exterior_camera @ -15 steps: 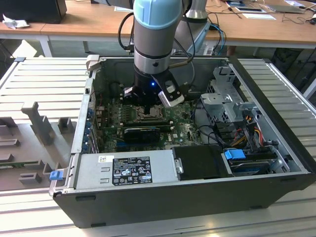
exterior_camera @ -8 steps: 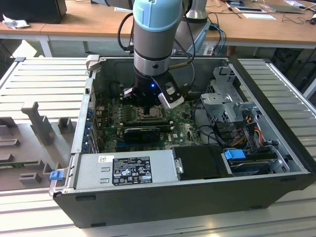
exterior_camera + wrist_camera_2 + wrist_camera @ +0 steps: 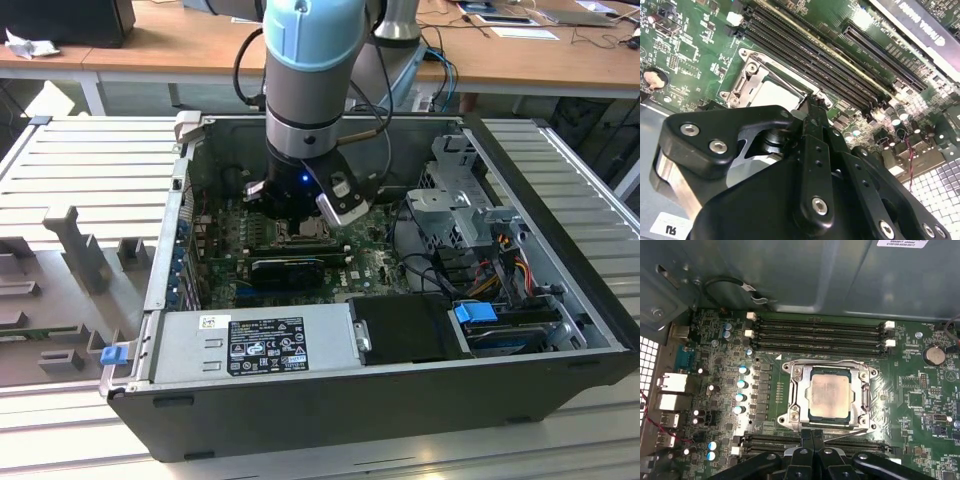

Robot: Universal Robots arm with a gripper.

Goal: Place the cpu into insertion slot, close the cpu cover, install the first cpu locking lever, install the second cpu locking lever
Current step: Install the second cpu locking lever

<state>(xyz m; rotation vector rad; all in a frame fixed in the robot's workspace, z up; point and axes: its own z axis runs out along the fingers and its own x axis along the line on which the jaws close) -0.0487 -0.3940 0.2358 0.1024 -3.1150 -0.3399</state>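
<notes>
cpu seated flat in the insertion slot, cpu cover down around it, chip visible through the cover's window. One thin lever lies along the socket edge nearest the gripper.

Gripper sits just beside that socket edge, fingers pressed together, nothing between them. Not touching the cpu.

First wrist view gives the whole socket square-on, with the memory slots on both sides of it. In the second wrist view the gripper body covers most of the socket; one corner of the insertion slot and part of the cpu show past it.

Exterior view: arm reaching down into the open computer case, gripper low over the motherboard; case lies on a ribbed metal tabletop.
</notes>
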